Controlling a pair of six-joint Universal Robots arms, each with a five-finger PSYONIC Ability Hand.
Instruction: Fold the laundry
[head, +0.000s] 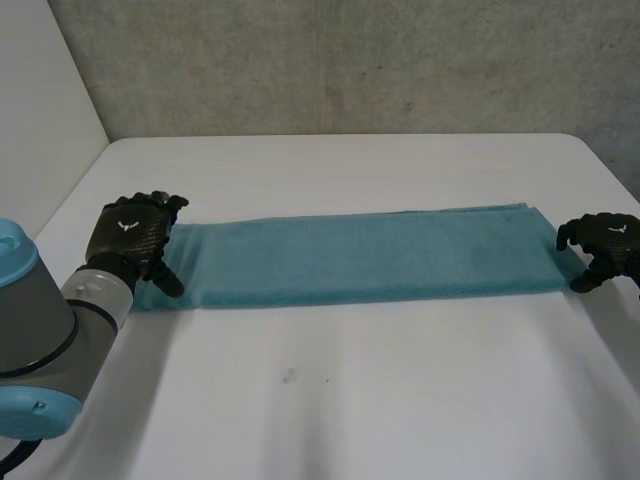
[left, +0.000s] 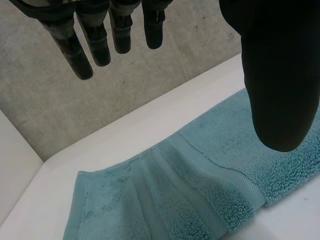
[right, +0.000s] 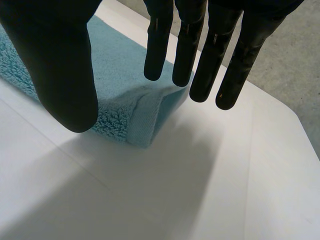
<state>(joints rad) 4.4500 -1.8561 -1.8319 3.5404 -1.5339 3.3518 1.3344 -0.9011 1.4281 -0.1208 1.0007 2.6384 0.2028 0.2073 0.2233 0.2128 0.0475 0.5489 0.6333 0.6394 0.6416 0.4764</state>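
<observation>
A white table (head: 350, 390) is seen, rounded at its far corners, with a small dark mark (head: 287, 377) on its near part. It is backed by a grey wall (head: 350, 60) and flanked at left by a white panel (head: 40, 120).

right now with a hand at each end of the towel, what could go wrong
Both the left hand and right hand are open, not pinching the towel; closing could catch only its top layer and the fold might open. The right hand's fingers hang at the very end of the towel, so a grasp may miss the cloth or drag it on the table.
</observation>
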